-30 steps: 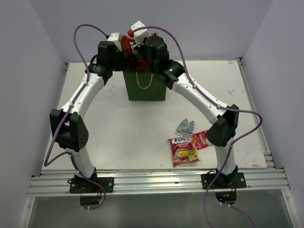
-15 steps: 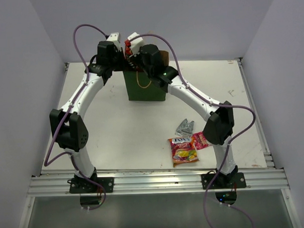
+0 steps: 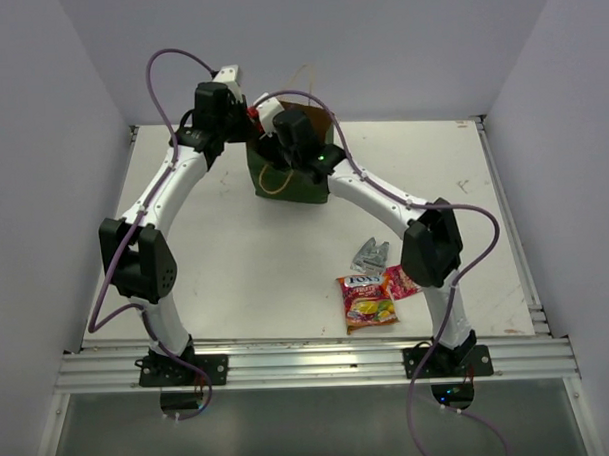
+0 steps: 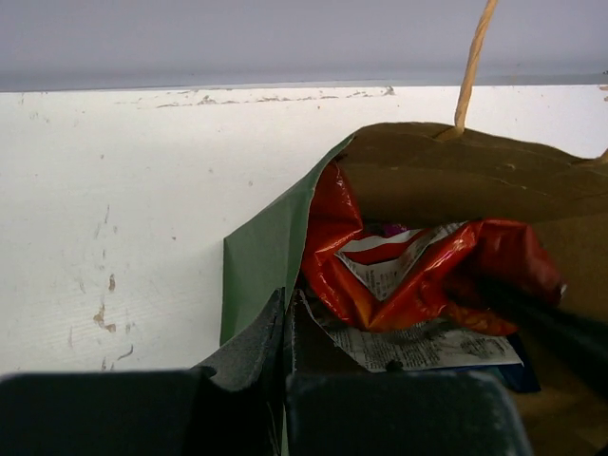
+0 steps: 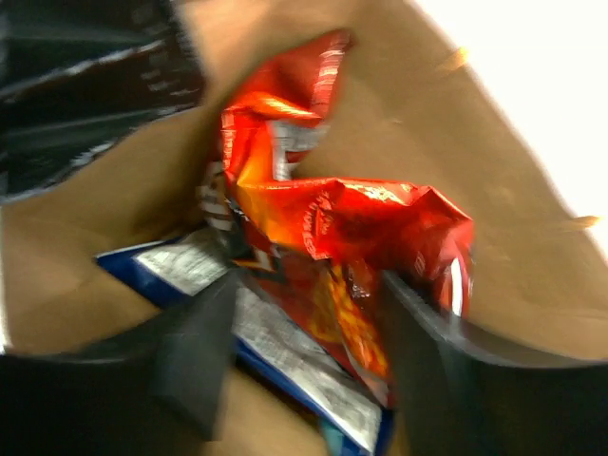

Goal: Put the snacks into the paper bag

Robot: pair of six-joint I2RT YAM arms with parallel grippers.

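Note:
The dark green paper bag [image 3: 301, 188] stands tilted at the table's back, its brown inside [image 4: 456, 180] open to both wrist views. My left gripper [image 4: 285, 318] is shut on the bag's left rim. My right gripper [image 5: 309, 332] is down inside the bag, jaws open, one finger on each side of the red-orange Doritos bag [image 5: 332, 228]. That bag lies on a blue-white bag [image 5: 285, 366]. A silver packet [image 3: 370, 253], a pink packet [image 3: 402, 280] and a red-yellow fruit-candy packet [image 3: 367, 299] lie on the table by the right arm.
A tan cord handle [image 4: 472, 57] sticks up from the bag's far side. The grey back wall [image 3: 308, 48] rises just behind the bag. The white table [image 3: 226, 261] ends in a metal rail [image 3: 309, 363] at the near edge.
My right gripper has dropped from above the bag into it with the Doritos bag and opened. The paper bag has tipped and shifted slightly. The left arm has held still.

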